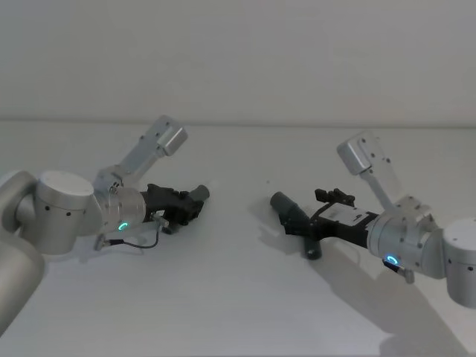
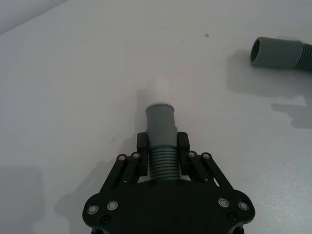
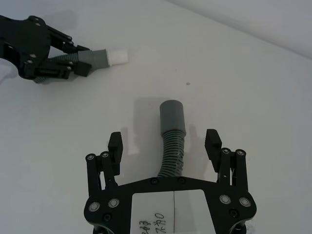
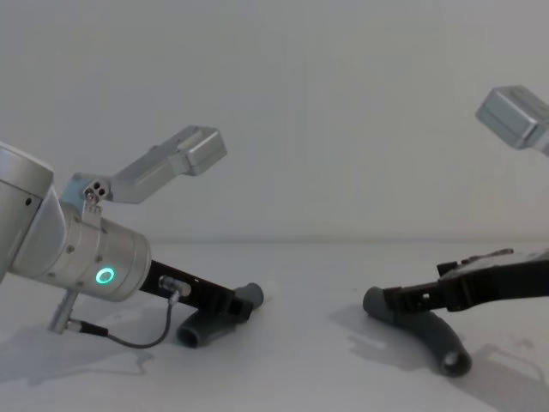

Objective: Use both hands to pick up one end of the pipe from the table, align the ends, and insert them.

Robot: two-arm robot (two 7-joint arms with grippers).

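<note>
One ribbed dark grey hose piece point(image 2: 161, 124) sits left on the matte white table point(image 1: 238, 312), in the black plastic left gripper point(image 2: 162, 142). The other hose piece point(image 3: 172, 124) sits right, well apart, inside the right gripper point(image 3: 165, 142).

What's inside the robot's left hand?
The left hand pinches the ribbed part of a grey pipe piece; its smooth cuff with a white tip pokes out. The pipe's back end is hidden under the hand.

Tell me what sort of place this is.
Probably a robot test bench: white table, plain wall, left pincer gripping one ribbed hose piece, right pincer open around the other piece.
</note>
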